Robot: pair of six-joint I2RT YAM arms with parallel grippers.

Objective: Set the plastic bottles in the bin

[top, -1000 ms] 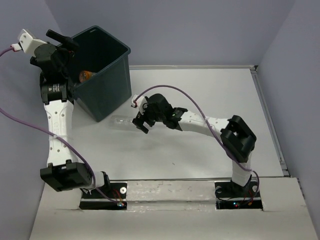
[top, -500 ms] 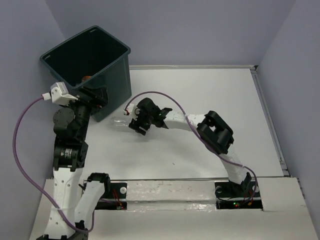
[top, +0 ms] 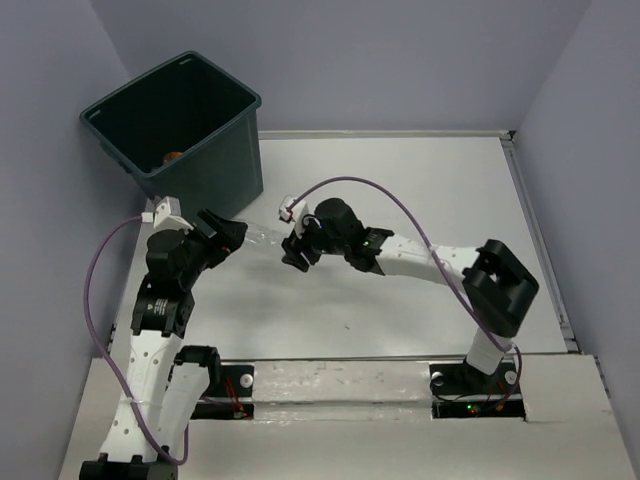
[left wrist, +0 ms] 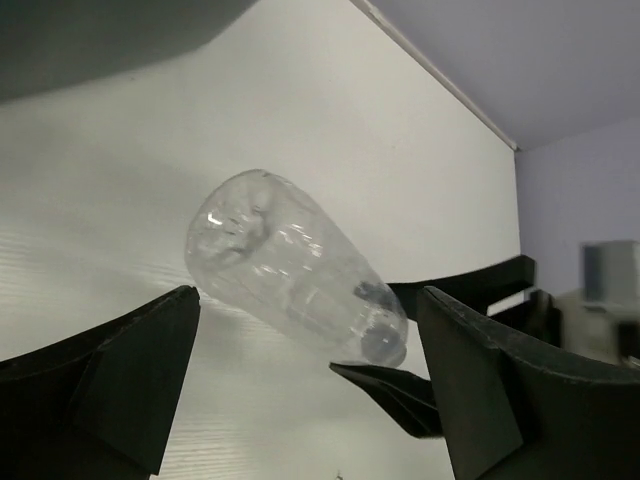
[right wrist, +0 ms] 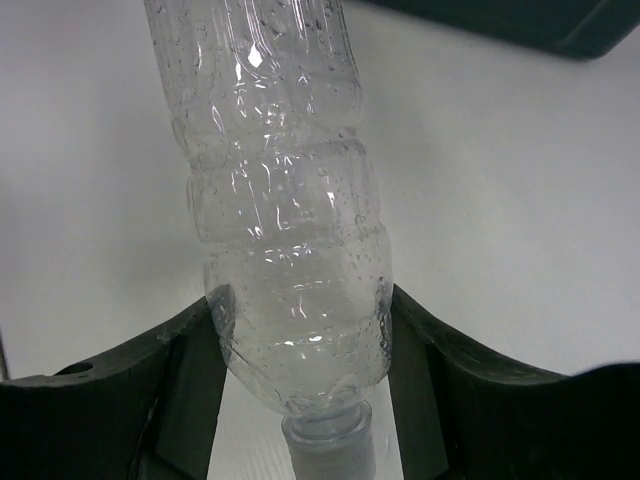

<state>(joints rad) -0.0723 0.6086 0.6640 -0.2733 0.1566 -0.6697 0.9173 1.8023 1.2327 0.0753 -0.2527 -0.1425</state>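
Observation:
A clear crinkly plastic bottle (top: 264, 236) is held above the white table just in front of the bin (top: 215, 190), a dark teal tub at the back left. My right gripper (top: 297, 249) is shut on the bottle's (right wrist: 270, 200) shoulder just above the neck, one finger (right wrist: 190, 380) pressed on each side. My left gripper (top: 226, 234) is open and points at the bottle's base (left wrist: 245, 215) from the left, holding nothing. An orange bottle (top: 172, 156) lies inside the bin.
A raised lip (top: 535, 230) borders the table on the right, and purple walls enclose the back and sides. The bin's lower corner (right wrist: 560, 25) stands just beyond the held bottle.
My left arm has swung down from over the bin to beside the bottle. My right gripper has closed on the clear bottle and drawn it slightly right.

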